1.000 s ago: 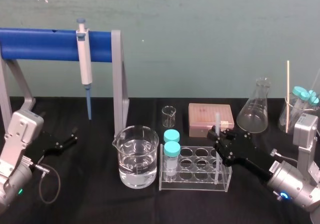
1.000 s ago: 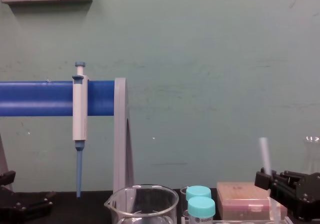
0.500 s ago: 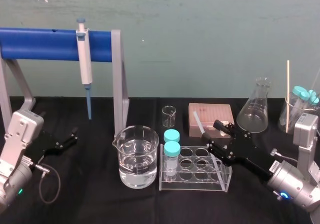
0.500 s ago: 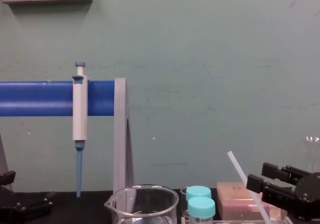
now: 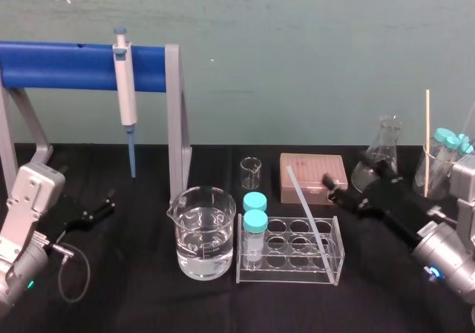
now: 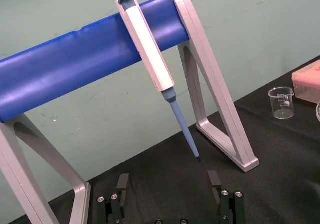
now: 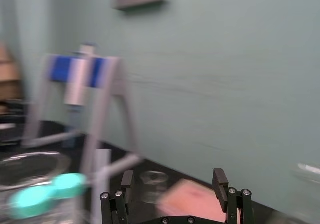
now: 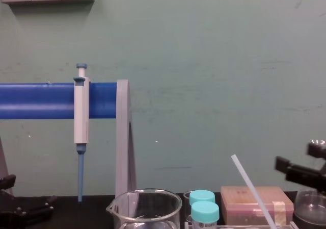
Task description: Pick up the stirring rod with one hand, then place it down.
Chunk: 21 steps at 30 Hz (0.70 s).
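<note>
The stirring rod [image 5: 310,214] is translucent white, vial caps [image 5: 255,220] teal, tip box [image 5: 312,173] pink, tabletop [image 5: 133,288] black.

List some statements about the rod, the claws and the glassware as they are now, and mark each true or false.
1. The thin translucent-white stirring rod leans tilted in the clear plastic tube rack. True.
2. The right claw is shut on the rod. False: it is open and apart from the rod, near the glass conical flask.
3. The white-and-blue pipette lies flat beside the rack. False: it hangs on the blue bar of the stand.
4. The left claw is open and holds nothing. True.
5. The large glass beaker is empty. False: it holds clear liquid.
</note>
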### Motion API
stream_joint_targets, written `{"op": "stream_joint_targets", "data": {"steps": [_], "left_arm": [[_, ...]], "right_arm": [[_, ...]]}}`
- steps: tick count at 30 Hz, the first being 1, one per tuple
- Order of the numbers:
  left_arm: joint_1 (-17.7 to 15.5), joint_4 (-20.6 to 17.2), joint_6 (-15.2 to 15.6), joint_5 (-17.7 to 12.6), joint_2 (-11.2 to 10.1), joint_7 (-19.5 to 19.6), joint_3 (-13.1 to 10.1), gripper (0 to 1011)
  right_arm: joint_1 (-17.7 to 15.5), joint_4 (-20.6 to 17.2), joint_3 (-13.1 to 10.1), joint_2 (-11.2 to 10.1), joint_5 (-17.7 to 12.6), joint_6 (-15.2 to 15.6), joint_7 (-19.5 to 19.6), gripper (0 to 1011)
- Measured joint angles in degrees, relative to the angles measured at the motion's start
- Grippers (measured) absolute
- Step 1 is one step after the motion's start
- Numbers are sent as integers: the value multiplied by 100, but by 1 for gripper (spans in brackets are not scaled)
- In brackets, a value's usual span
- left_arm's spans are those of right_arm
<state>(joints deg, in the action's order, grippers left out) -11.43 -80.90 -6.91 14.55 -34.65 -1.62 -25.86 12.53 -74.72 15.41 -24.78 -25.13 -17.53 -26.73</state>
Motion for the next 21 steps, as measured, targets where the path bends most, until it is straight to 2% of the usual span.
{"op": "stream_joint_targets", "data": {"steps": [3, 4, 6, 7, 9, 14, 21], "left_arm": [[0, 0, 0, 0, 0, 0, 0, 1000], [0, 0, 0, 0, 0, 0, 0, 1000], [0, 0, 0, 0, 0, 0, 0, 1000], [0, 0, 0, 0, 0, 0, 0, 1000], [0, 0, 0, 0, 0, 0, 0, 1000], [0, 0, 0, 0, 0, 0, 0, 1000], [0, 0, 0, 0, 0, 0, 0, 1000]], "right_arm": [[-104, -136, -140, 44, 237, 212, 552, 1003], [-146, -180, -188, 70, 340, 391, 806, 1003], [-182, -211, -228, 97, 416, 587, 1001, 1003], [-205, -217, -246, 119, 453, 790, 1118, 1003], [-223, -205, -257, 155, 466, 1016, 1173, 1003], [-222, -121, -256, 223, 495, 1241, 1155, 1003], [-208, -78, -251, 252, 534, 1306, 1135, 1003]]}}
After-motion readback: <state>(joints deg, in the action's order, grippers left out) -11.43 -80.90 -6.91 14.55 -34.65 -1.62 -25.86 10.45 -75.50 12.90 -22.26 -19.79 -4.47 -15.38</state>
